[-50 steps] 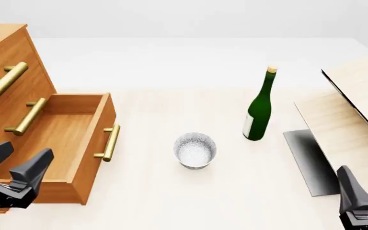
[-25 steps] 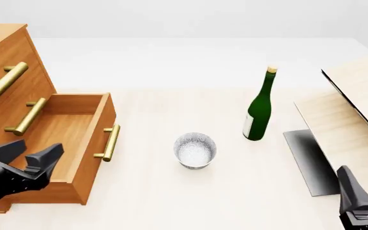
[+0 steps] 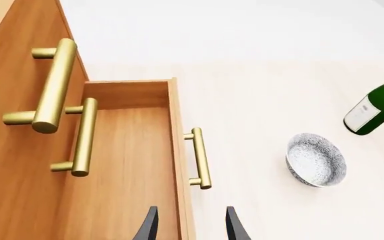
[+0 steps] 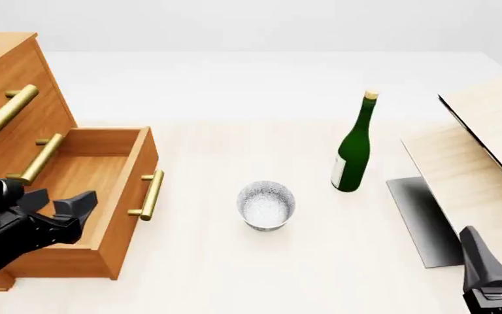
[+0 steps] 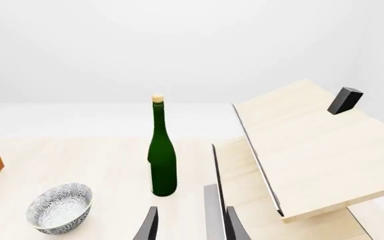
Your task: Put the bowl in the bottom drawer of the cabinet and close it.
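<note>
Nearest, left gripper (image 4: 55,208) hovers over the pulled-out bottom drawer (image 4: 102,190), jaws parted, empty; right gripper (image 5: 186,225), likewise parted and empty, idles. Bowl (image 4: 266,205) stands at the drawer's three o'clock, bottle (image 4: 354,146) beyond, between two and three, presumably awaiting pickup.

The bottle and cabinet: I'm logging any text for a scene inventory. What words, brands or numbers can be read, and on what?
None can be read.
The bottle has a pale label, which looks blank in every view.
The cabinet, bowl and boards show no writing.
</note>
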Controlling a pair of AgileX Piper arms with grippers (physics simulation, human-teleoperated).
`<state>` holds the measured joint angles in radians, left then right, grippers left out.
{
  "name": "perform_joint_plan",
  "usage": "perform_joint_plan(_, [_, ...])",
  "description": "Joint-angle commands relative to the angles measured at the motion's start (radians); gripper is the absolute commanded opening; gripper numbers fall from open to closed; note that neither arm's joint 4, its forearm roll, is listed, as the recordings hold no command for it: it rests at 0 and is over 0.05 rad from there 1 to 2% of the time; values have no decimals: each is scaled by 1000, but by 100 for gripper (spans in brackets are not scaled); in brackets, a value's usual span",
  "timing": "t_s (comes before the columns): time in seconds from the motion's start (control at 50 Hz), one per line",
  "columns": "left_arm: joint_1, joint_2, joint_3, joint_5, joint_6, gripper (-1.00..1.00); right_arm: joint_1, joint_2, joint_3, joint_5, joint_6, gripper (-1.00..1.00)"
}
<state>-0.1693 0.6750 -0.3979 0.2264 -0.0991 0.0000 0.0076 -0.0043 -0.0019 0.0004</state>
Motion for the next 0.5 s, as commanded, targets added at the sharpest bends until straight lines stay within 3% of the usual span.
perform_joint_plan(0.02, [2, 83, -3, -41, -17, 100, 0, 0, 0, 0, 0, 100])
perform_joint_plan(0.5, [-11, 187, 25, -107, -38, 100, 0, 0, 0, 0, 0, 100])
